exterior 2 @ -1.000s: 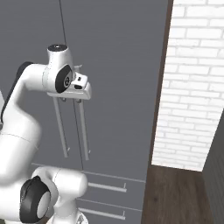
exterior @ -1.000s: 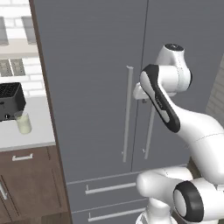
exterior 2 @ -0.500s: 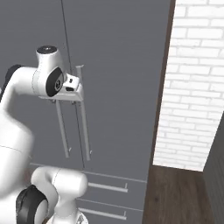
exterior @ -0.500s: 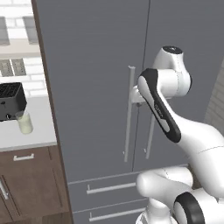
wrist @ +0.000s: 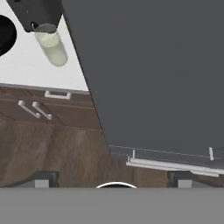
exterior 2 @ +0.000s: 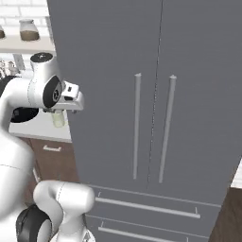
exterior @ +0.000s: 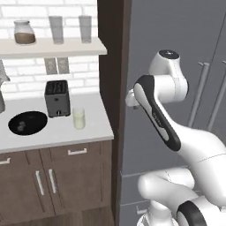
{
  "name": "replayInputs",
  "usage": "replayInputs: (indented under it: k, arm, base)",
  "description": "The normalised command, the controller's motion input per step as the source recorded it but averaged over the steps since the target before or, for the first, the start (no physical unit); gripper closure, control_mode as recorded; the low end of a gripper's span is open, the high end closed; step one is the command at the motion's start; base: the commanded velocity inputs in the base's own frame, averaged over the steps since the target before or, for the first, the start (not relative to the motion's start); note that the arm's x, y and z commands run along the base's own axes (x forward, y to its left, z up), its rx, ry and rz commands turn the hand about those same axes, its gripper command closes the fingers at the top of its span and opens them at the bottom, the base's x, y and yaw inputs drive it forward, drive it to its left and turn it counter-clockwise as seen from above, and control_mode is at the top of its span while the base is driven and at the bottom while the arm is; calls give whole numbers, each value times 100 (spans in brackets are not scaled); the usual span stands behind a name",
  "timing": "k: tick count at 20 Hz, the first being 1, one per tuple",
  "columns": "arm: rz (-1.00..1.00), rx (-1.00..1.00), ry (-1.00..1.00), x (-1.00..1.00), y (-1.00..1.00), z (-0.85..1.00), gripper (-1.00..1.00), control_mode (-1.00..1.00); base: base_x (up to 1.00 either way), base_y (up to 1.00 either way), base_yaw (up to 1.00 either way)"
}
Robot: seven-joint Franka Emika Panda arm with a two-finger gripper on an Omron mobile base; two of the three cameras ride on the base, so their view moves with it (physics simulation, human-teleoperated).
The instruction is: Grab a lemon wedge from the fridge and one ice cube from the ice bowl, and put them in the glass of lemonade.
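Our base has swung left; gripper [exterior 2: 75, 100] spread empty; fridge [exterior 2: 156, 94] shut; lemonade glass [exterior: 79, 118] awaits everything.

The white arm rises from its base, elbow bent high, forearm angling down, with the gripper [wrist: 113, 177] pointing floorward, fingertips set wide apart, holding nothing.

A white brick wall [exterior: 31, 73] backs a pale white countertop [exterior: 57, 132] over dark brown wooden cabinets with silver bar handles [exterior: 44, 181]. A white wall shelf [exterior: 48, 46] carries a brown-filled glass jar [exterior: 24, 32] and two tall clear grey glasses [exterior: 70, 29]. The floor is dark wooden plank [wrist: 57, 148].
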Motion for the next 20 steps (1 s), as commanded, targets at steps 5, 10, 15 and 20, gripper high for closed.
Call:
replayInputs:
  k: [5, 10, 15, 20]
  arm:
    - [0, 0, 0, 0, 0, 0, -100, 100]
    - [0, 0, 0, 0, 0, 0, -100, 100]
    - [0, 0, 0, 0, 0, 0, -100, 100]
    - [0, 0, 0, 0, 0, 0, -100, 100]
  base:
    - [0, 100, 0]
    - [25, 93, -2]
    - [31, 38, -2]
    - [24, 5, -3]
